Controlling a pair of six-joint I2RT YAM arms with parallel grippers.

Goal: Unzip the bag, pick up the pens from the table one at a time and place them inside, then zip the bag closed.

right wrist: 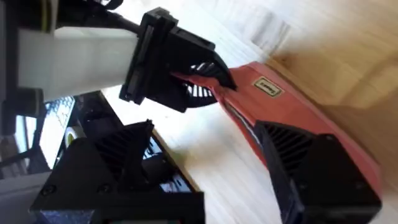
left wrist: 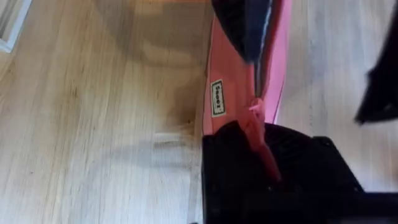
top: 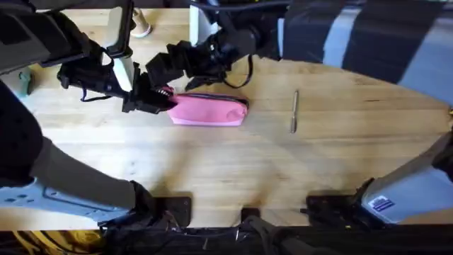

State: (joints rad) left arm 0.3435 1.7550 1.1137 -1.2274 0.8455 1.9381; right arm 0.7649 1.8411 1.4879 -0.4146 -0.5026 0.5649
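Note:
The pink bag [top: 209, 111] lies lengthwise on the table [top: 212, 163], left of centre. My left gripper [top: 152, 100] is shut on the bag's left end; in the left wrist view its black fingers [left wrist: 261, 168] pinch the pink end tab just past the zipper [left wrist: 258, 81]. My right gripper [top: 170, 74] reaches across from the far side and hangs open over that same end. One of its fingers [right wrist: 317, 174] rests over the bag [right wrist: 280, 106], the other stands off to the side. One grey pen [top: 294, 111] lies alone to the right of the bag.
The black slatted fingers of my left gripper sit at the bag's left end. A small pale wooden object [top: 141, 28] stands at the far left edge, and a green item [top: 25, 81] lies at the left. The table's open top lies around the pen.

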